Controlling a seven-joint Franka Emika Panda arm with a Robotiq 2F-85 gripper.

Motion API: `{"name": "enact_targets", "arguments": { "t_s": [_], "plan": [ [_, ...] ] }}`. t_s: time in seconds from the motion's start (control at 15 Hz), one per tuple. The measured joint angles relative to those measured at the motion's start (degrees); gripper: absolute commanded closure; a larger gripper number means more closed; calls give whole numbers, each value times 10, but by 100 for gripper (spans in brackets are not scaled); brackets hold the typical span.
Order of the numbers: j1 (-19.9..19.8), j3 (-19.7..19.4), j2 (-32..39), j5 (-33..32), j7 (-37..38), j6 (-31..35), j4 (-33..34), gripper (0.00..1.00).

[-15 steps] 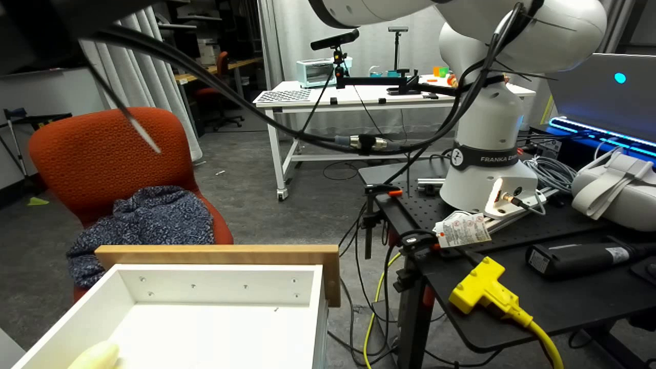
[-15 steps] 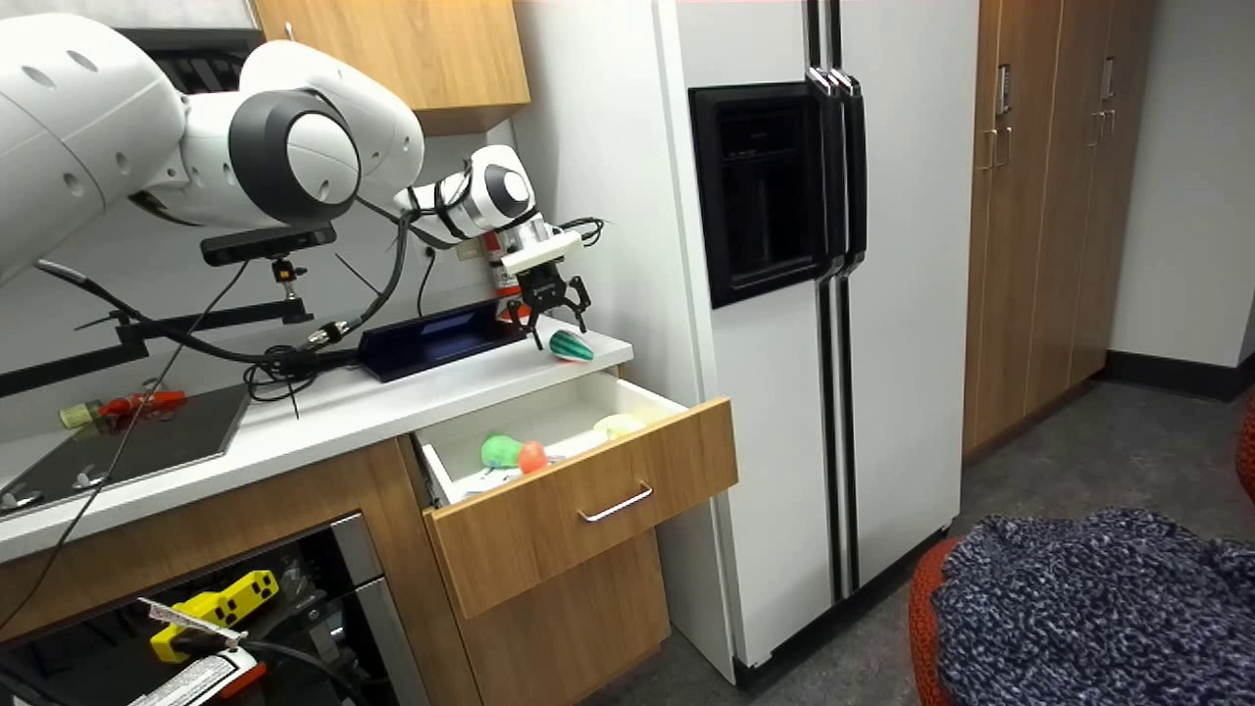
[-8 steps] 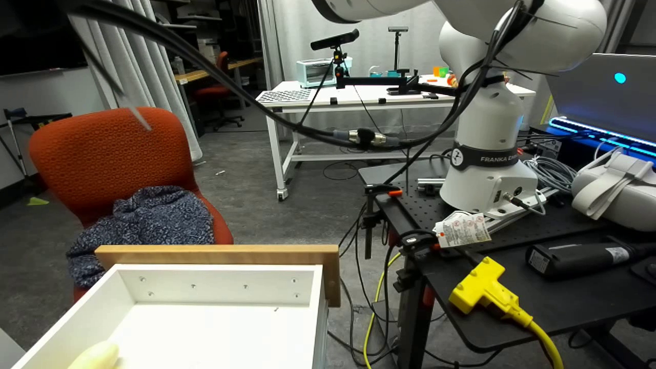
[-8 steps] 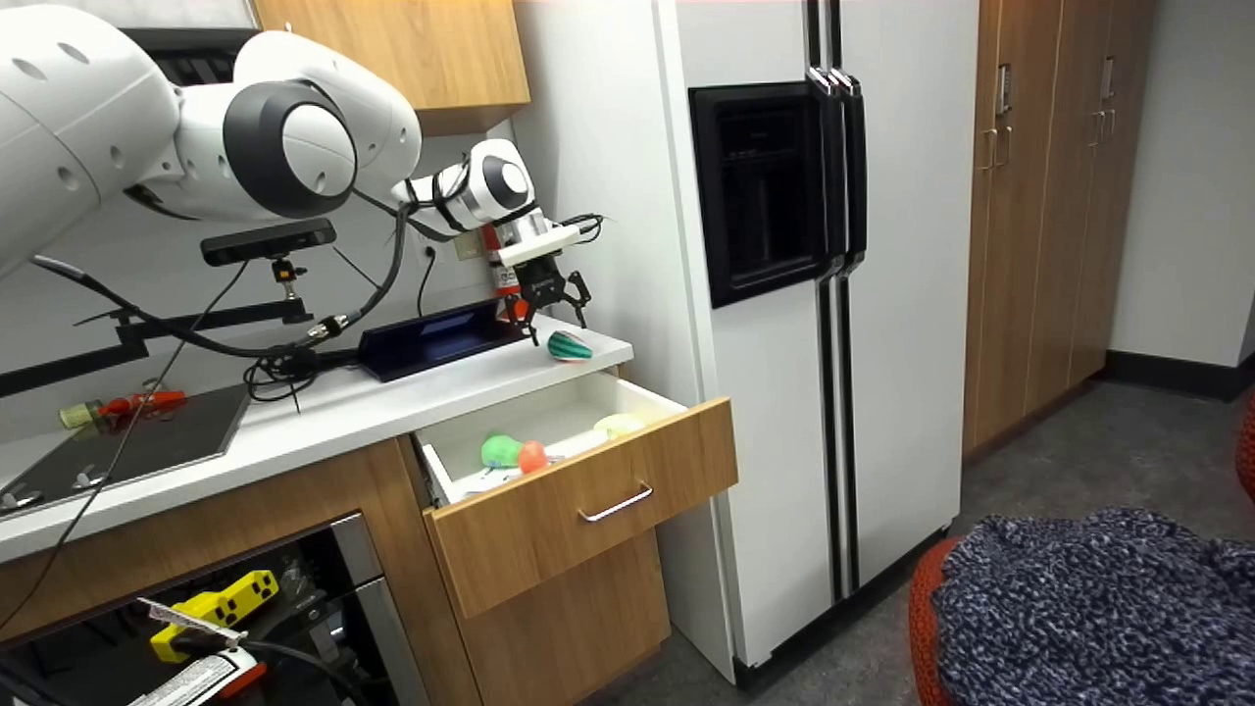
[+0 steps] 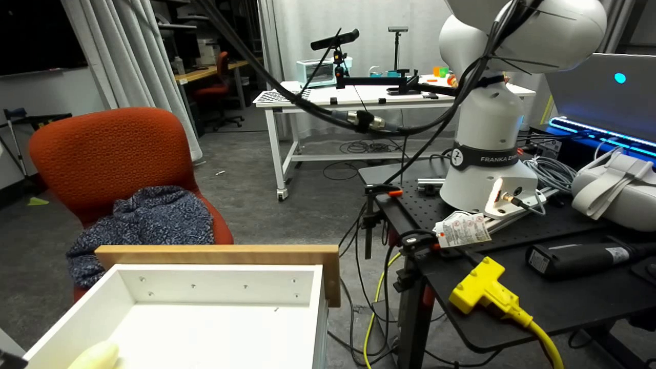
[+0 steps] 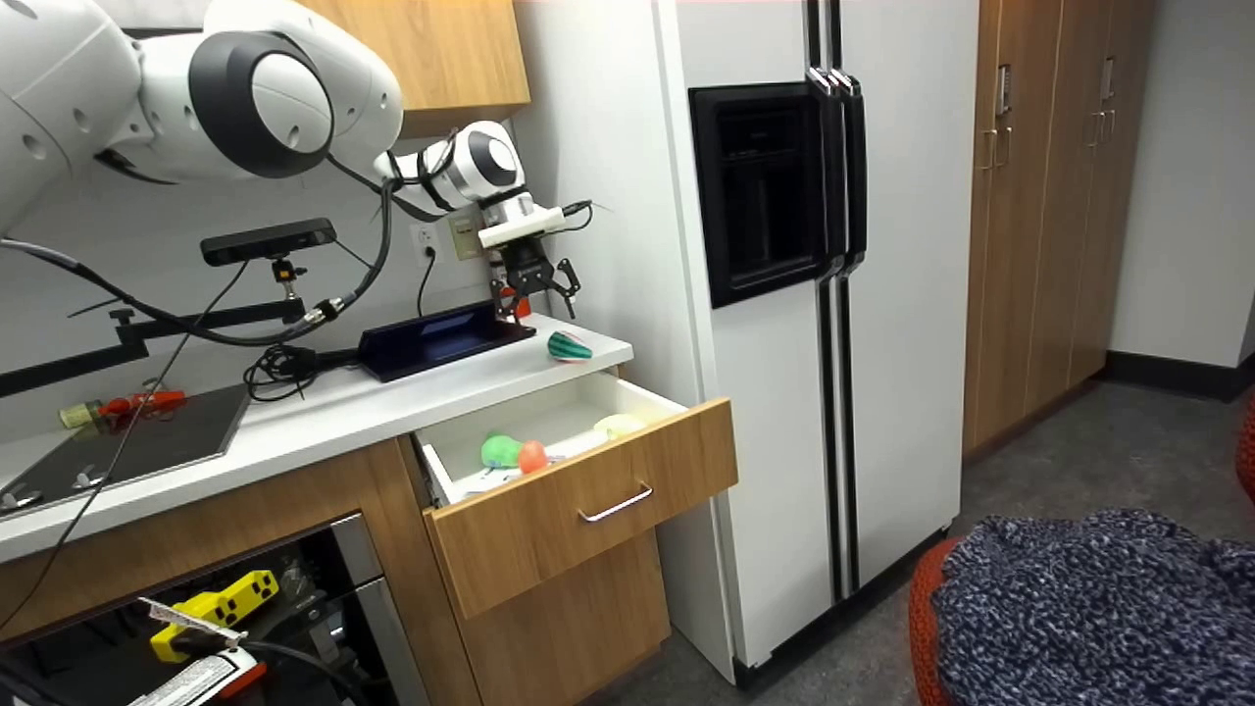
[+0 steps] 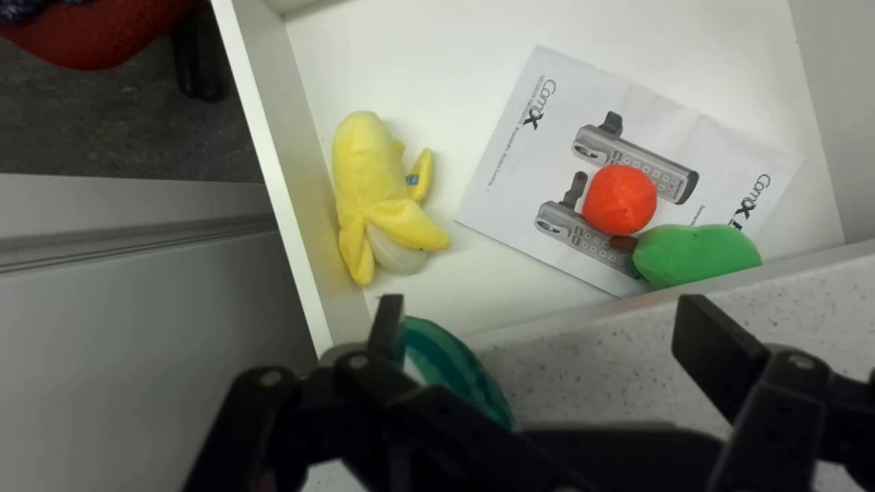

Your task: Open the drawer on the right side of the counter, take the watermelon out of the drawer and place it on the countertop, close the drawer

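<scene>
In the wrist view the blurred jaws are covering part of the watermelon (image 7: 458, 372), and the edge of the bench (image 7: 581, 372) is hiding the lower side of the green stemmed plush fruit (image 7: 697, 254). The red plush ball (image 7: 620, 198) is blocking some of the leaflet (image 7: 506, 164), whose finest lettering is proving too small to read. In an exterior view the bottom border is cutting off the drawer (image 5: 220, 284) and the plush banana (image 5: 96, 356); in the lower left corner a dark sliver (image 5: 10, 360) is showing too little to identify. The top and left borders are cropping the robot arm (image 6: 338, 74) in an exterior view.
</scene>
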Motion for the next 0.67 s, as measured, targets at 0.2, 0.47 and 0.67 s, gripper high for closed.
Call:
{"name": "enact_targets", "arguments": {
  "t_s": [0.2,0.47,0.67],
  "plan": [
    [1,0,-40,0,34,-6,-56,0],
    [0,0,-101,0,66,-6,-155,0],
    [-2,-4,-152,0,68,-6,-235,0]
  ]
}}
